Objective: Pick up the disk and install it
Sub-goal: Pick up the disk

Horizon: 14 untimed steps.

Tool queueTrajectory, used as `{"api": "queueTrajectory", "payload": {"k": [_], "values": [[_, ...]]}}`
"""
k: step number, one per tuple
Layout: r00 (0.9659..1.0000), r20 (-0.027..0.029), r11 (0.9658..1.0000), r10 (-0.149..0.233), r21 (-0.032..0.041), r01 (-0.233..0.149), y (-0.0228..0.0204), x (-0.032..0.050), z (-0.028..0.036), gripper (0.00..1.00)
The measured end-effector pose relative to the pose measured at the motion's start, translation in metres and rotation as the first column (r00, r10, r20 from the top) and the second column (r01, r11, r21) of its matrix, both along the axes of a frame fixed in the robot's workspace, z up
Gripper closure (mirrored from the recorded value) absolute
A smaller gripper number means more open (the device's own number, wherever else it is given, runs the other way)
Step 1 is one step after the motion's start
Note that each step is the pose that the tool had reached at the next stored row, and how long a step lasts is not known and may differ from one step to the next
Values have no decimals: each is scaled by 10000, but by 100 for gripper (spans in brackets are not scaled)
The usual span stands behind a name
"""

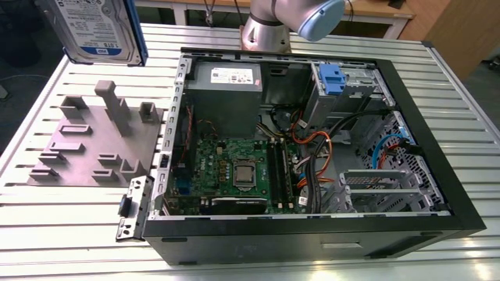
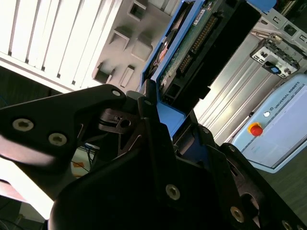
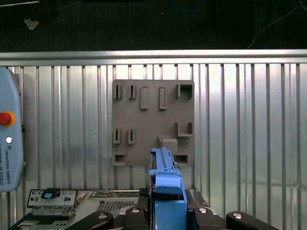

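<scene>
Disk (image 1: 98,29), a flat rectangular silver metal hard drive with a white-and-blue label and a blue plastic bracket round its edges, hangs in the air at the exterior view's upper left, label facing the camera, clear of the table. In the first wrist view it is seen edge-on (image 3: 165,172), and the black gripper (image 3: 165,215) has it clamped, one of its fingers (image 3: 199,213) pressed against each side of the blue bracket. The second wrist view shows the drive's green circuit-board underside (image 2: 192,43) rising out of the same black jaws. Beyond the disk lies a flat grey plastic fixture plate (image 1: 93,140) with raised slots and posts, resting on the slatted aluminium table (image 1: 78,205). Just beside the plate, toward the exterior view's right, lies an open black computer case (image 1: 312,234) on its side, with a green motherboard (image 1: 234,170), a larger grey metal box with a small white sticker (image 1: 226,88), a small blue plastic latch (image 1: 332,79) on the drive cage and bundled coloured cables inside. The silver and pale-blue robot arm (image 1: 273,23) stands behind the case. A pale-blue pendant with a red button (image 3: 7,139) lies at the table's edge.
</scene>
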State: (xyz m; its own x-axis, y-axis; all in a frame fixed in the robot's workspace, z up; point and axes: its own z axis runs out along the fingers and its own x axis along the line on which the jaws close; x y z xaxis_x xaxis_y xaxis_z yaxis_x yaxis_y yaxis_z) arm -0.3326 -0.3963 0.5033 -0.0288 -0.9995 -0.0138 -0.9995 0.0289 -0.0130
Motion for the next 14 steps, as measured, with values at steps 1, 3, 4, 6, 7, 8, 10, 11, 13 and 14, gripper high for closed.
{"api": "queueTrajectory", "payload": {"k": [1,3,4,6,7,8,10,11,13,14], "values": [[10000,1,10000,0,1,0,0,6,-1,64],[10000,1,10000,1,0,-1,0,18,0,64],[10000,1,10000,0,0,0,0,24,0,64],[10000,2,10000,1,1,-1,0,36,-1,64],[10000,1,10000,0,0,0,0,42,0,64],[10000,1,10000,0,0,0,0,47,0,64],[10000,0,10000,1,0,-1,0,58,0,64],[10000,1,10000,1,1,-1,0,64,0,64],[10000,1,10000,1,1,-1,0,75,0,64],[10000,0,10000,0,0,0,0,81,0,64]]}}
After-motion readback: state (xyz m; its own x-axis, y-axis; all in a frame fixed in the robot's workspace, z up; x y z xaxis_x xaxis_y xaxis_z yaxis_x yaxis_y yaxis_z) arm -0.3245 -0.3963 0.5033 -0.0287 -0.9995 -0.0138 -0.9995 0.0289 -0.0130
